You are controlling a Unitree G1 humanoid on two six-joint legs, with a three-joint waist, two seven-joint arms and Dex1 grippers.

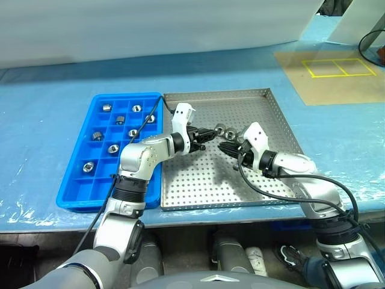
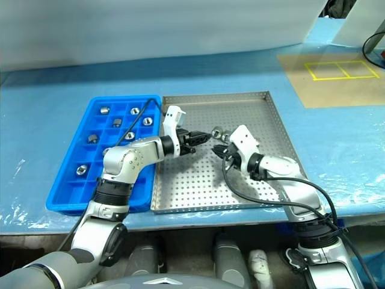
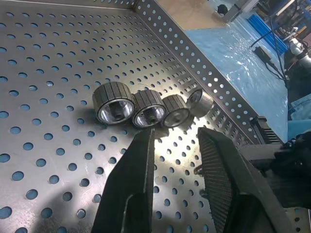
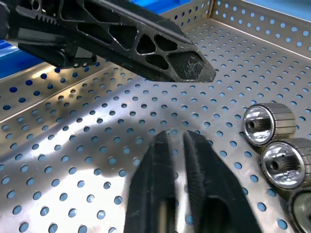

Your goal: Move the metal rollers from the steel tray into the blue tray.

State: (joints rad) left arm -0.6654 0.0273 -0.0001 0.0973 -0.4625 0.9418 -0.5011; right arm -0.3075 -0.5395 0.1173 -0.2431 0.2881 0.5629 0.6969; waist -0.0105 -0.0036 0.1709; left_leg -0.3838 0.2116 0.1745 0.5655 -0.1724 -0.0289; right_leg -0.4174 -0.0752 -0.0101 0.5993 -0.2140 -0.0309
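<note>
Steel tray (image 1: 264,174) holds four metal rollers (image 3: 146,108) in row near centre, toward one o'clock. Blue tray (image 1: 72,195) at nine o'clock, some cells filled. Left gripper (image 3: 180,160) spread, empty, just short of row. Right gripper (image 4: 177,160) pressed together, empty, beside rollers. Risk: crowded grippers collide, or fingers nudge rollers rolling away.

Workshop bench: blue-covered table (image 1: 48,102), perforated steel tray (image 1: 274,120).
</note>
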